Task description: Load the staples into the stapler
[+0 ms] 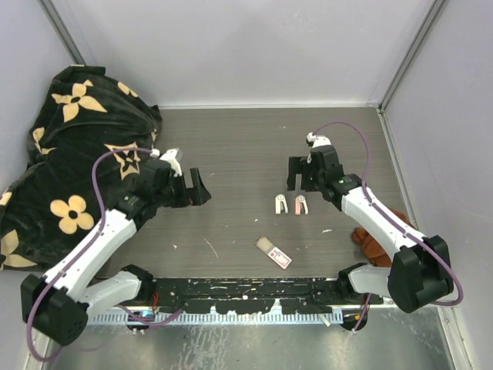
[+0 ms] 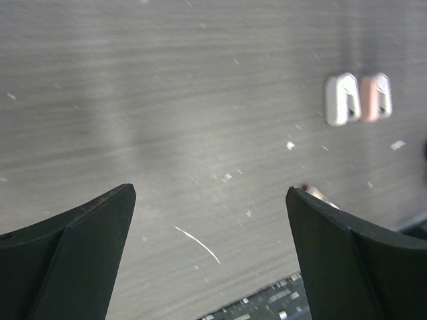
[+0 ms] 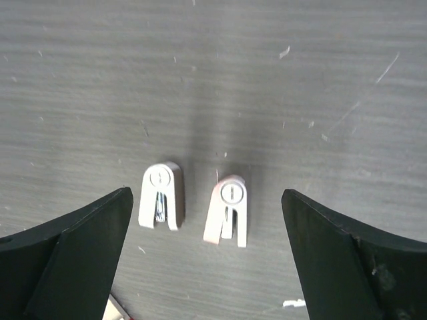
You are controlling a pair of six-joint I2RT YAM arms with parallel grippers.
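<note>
We found the left gripper [image 1: 202, 187] and right gripper [image 1: 302, 185] spread wide, empty. The staples box [image 1: 273, 252] lay on the table [image 1: 231, 154] at seven o'clock from the nearer right gripper, its long axis ten-to-four.

White arms [image 1: 100, 239], black joints [image 1: 420, 274], purple cables [image 1: 365, 154], black left tool [image 2: 210, 190], right tool [image 3: 207, 192]

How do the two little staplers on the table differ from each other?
Colour: the white stapler is plain white, while the pink stapler has a pale pink shell. Opening: the white stapler shows silvery metal in its slot, while the pink stapler shows a white tongue. Shared: both have the same small rounded shape and size, and they lie side by side on the table, not touching.
</note>
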